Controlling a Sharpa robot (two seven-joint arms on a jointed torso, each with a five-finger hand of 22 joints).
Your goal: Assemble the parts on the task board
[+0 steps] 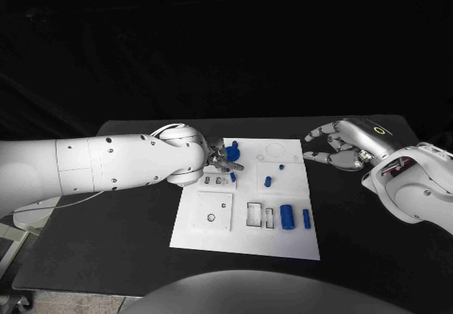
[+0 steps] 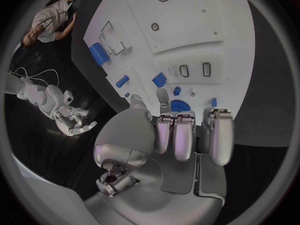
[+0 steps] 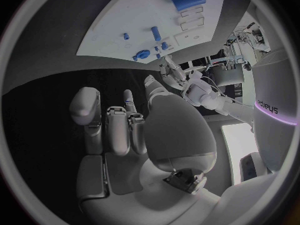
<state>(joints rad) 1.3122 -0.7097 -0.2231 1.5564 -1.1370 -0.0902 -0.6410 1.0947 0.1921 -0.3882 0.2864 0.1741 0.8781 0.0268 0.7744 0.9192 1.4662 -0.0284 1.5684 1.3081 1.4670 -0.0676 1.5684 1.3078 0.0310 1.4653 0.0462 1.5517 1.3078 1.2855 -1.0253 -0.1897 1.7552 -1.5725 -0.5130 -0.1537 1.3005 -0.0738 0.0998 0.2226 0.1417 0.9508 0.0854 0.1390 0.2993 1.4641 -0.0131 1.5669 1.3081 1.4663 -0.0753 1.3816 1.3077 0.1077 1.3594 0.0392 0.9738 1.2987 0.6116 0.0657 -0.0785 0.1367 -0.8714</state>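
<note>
Left hand [image 1: 215, 159], fingers clamped on a blue gear [image 1: 232, 153] at the board's [image 1: 245, 243] far left corner; right hand [image 1: 342, 145] empty, fingers apart; most parts [image 1: 286, 216] lay loose, assembly barely begun.

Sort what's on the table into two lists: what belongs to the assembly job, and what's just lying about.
Part of the job:
- task board
- blue gear, at the left hand's fingertips
- large blue cylinder
- slim blue cylinder
- small blue pieces mid-board
- right hand, holding nothing, beside the board

Lying about:
- white cable under the left arm
</note>
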